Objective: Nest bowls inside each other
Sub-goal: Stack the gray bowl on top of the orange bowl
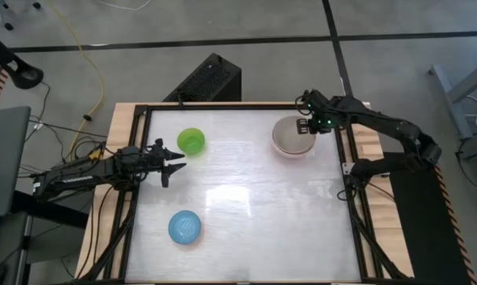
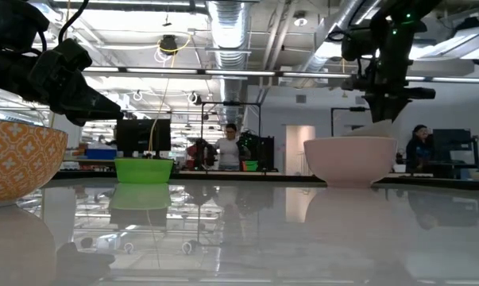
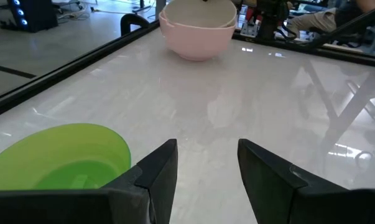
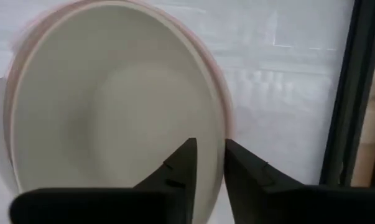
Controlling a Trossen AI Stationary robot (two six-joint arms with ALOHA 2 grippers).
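A pale grey-beige bowl [image 4: 112, 118] lies inside a pink bowl [image 1: 292, 142] at the table's far right. In the low view the inner bowl's rim [image 2: 372, 129] slants up toward my right gripper [image 4: 209, 149], which points down over the stack's right side, slightly open, one finger inside the rim and one outside. A green bowl [image 1: 191, 141] sits on its base at the far left. A blue bowl [image 1: 184, 227] stands near the front. My left gripper [image 1: 175, 162] waits open just beside the green bowl [image 3: 63, 162]. My right gripper comes from above, with its fingers on either side of the grey-beige bowl's rim [image 4: 219, 140] on the stack's right side. Whether the fingers touch the rim I cannot tell.
A black frame [image 1: 345, 170] borders the white table top. Bare table lies between the stack and the two smaller bowls. An orange-patterned bowl wall [image 2: 17, 159] fills the low view's left edge. People stand in the room beyond the table.
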